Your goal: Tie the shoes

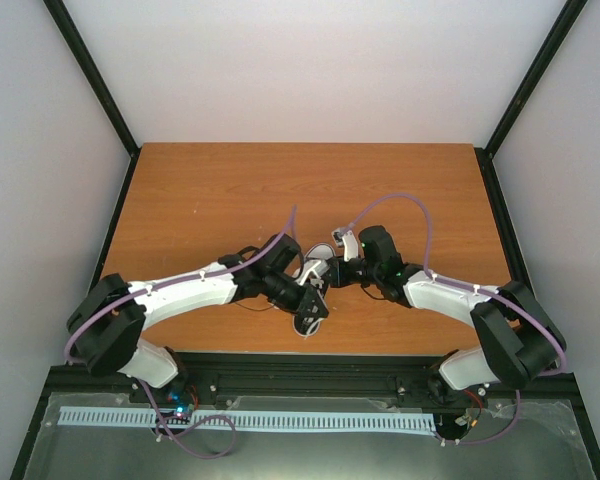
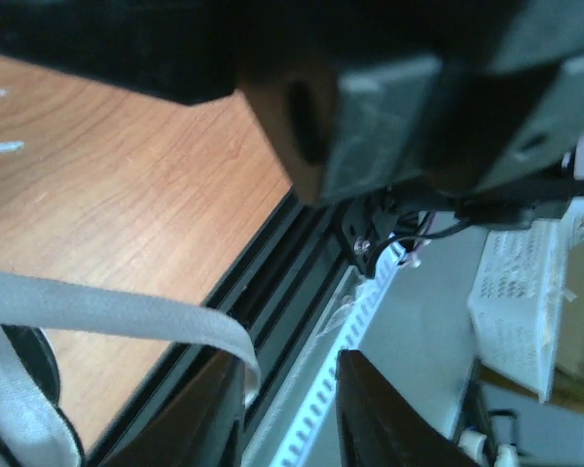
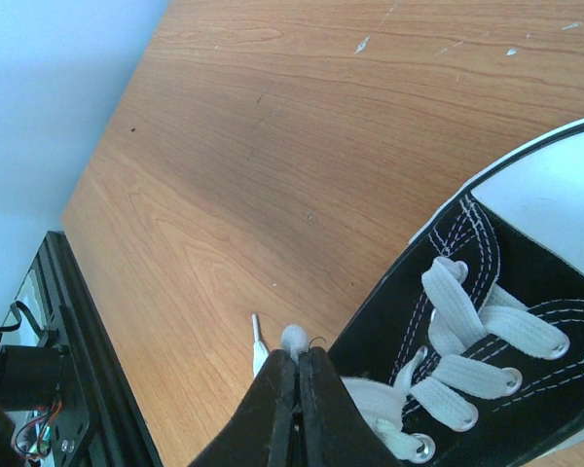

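The black canvas shoe with white toe cap and white laces lies on the wooden table, between both grippers in the top view. My right gripper is shut on a white lace at the shoe's edge; a bit of lace pokes out past the tips, and the lace's end lies on the wood beside it. It shows in the top view. My left gripper is open; a flat white lace drapes over its left fingertip. It sits near the table's front edge.
A black rail runs along the table's near edge, with a white slotted cable duct in front of it. Grey walls enclose the wooden table on three sides. Purple cables arch over both arms.
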Robot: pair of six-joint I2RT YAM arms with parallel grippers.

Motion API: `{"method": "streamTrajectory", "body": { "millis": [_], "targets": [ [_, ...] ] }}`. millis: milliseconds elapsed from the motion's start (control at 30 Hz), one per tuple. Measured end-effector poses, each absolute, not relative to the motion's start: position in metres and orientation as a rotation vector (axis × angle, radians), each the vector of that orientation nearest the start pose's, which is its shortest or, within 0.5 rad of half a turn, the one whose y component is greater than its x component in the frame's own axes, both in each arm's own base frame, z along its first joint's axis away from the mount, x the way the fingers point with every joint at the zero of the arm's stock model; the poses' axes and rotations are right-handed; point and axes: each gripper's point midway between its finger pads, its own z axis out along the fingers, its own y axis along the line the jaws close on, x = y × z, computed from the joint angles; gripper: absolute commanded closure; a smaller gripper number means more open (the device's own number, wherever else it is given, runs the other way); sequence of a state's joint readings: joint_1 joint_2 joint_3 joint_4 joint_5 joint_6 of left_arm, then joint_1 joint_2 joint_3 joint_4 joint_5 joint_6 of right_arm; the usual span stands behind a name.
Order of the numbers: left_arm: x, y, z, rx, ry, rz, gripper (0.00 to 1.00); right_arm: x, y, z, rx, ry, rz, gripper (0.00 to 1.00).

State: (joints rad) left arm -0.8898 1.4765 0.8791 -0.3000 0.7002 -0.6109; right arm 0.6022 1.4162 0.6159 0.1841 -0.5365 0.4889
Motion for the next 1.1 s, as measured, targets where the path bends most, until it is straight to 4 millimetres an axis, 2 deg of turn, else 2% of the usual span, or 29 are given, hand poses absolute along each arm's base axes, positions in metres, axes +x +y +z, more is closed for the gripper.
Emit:
{"method": "streamTrajectory", "body": {
  "millis": [133, 233, 333, 467, 567, 767, 967, 1100],
  "targets": [
    [0.143, -0.351, 0.124, 0.713, 2.700, -1.363, 0.47, 0.259, 0.284, 0.112, -0.457, 2.303, 1.169, 0.97],
    [0.152, -0.345, 0.123, 0.688, 2.690, -1.282, 0.42, 0.259, 0.284, 0.112, -0.459, 2.302, 1.171, 0.97],
    [0.167, -0.333, 0.134, 0.641, 2.633, -1.215, 0.42, 0.258, 0.285, 0.113, -0.463, 2.302, 1.177, 0.97],
    [0.195, -0.303, 0.149, 0.559, 2.502, -1.108, 0.49, 0.255, 0.288, 0.116, -0.482, 2.287, 1.208, 0.97],
    [0.211, -0.289, 0.147, 0.557, 2.411, -1.025, 0.52, 0.252, 0.290, 0.123, -0.499, 2.258, 1.245, 0.97],
    [0.222, -0.289, 0.124, 0.635, 2.309, -0.966, 0.61, 0.250, 0.291, 0.137, -0.503, 2.219, 1.278, 0.97],
    [0.240, -0.299, 0.127, 0.637, 2.212, -0.957, 0.63, 0.249, 0.291, 0.141, -0.496, 2.210, 1.288, 0.97],
    [0.246, -0.303, 0.128, 0.631, 2.169, -0.965, 0.66, 0.250, 0.291, 0.140, -0.484, 2.214, 1.286, 0.97]
  ]
}}
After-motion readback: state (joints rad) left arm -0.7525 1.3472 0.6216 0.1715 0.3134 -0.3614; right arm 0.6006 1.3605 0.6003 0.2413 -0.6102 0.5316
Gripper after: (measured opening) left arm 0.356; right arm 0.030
